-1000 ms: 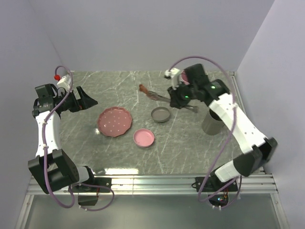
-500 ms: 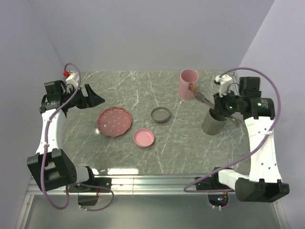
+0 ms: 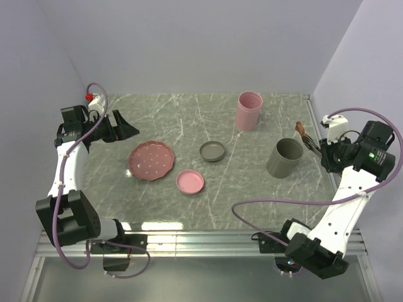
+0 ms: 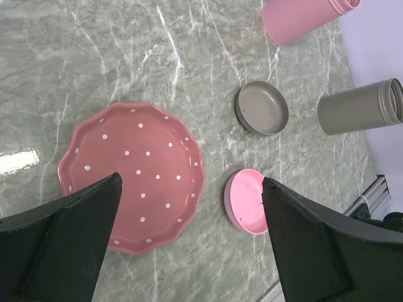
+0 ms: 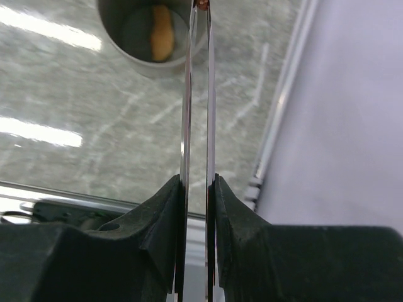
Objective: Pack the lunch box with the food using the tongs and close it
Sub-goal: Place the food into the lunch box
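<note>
My right gripper [image 3: 323, 151] [image 5: 197, 180] is shut on the silver tongs [image 3: 308, 141] [image 5: 197, 94], squeezing their two arms nearly together. A small brown morsel of food [image 3: 300, 128] [image 5: 201, 3] is pinched at the tips, just right of and above the grey lunch box cylinder [image 3: 286, 158] [image 5: 129, 44]. An orange piece [image 5: 162, 25] lies inside that cylinder. My left gripper [image 3: 123, 130] [image 4: 190, 181] is open and holds nothing. It hovers at the far left above the pink dotted plate [image 3: 151, 160] [image 4: 132, 176], which shows no food.
A pink cylinder [image 3: 249, 111] [image 4: 302, 19] stands at the back. A grey lid [image 3: 212, 151] [image 4: 262, 108] and a pink lid [image 3: 190, 182] [image 4: 247, 201] lie mid-table. The table's right rail [image 3: 313, 126] and the side wall are close to my right arm.
My right arm has swung from the back middle of the table to the right edge, carrying the tongs and the brown morsel past the pink cylinder. The left arm barely moved.
</note>
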Controlling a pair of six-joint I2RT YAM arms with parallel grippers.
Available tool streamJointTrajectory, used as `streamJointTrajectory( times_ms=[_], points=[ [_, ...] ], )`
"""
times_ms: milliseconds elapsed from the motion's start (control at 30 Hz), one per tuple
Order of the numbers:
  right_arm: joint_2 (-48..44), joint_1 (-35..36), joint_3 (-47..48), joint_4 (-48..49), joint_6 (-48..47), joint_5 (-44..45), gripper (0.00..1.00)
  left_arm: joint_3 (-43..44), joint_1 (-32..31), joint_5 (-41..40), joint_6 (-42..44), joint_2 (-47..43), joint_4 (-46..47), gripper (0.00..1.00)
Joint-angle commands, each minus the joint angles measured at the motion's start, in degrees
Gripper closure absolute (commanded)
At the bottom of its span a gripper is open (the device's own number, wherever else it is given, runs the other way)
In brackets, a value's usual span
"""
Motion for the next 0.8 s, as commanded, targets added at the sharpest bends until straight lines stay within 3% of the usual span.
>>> streamJointTrajectory(
  times_ms=[0, 433, 767],
  points=[
    [-3.09, -1.40, -0.93, -5.71, -5.89, 1.92, 1.00, 1.80, -0.21, 0.80, 0.33, 0.33, 1.99, 0.01],
    [-1.96, -0.78, -6.12, -5.71, -8.61, 4.30, 1.00, -0.92, -0.21, 0.89, -1.08, -0.99, 4.36, 0.01],
    [1.47, 2.73, -4.71, -5.71, -6.95, 5.35, 1.00, -2.86, -0.21, 0.71, -1.17, -1.52, 5.42, 0.01]
  ],
)
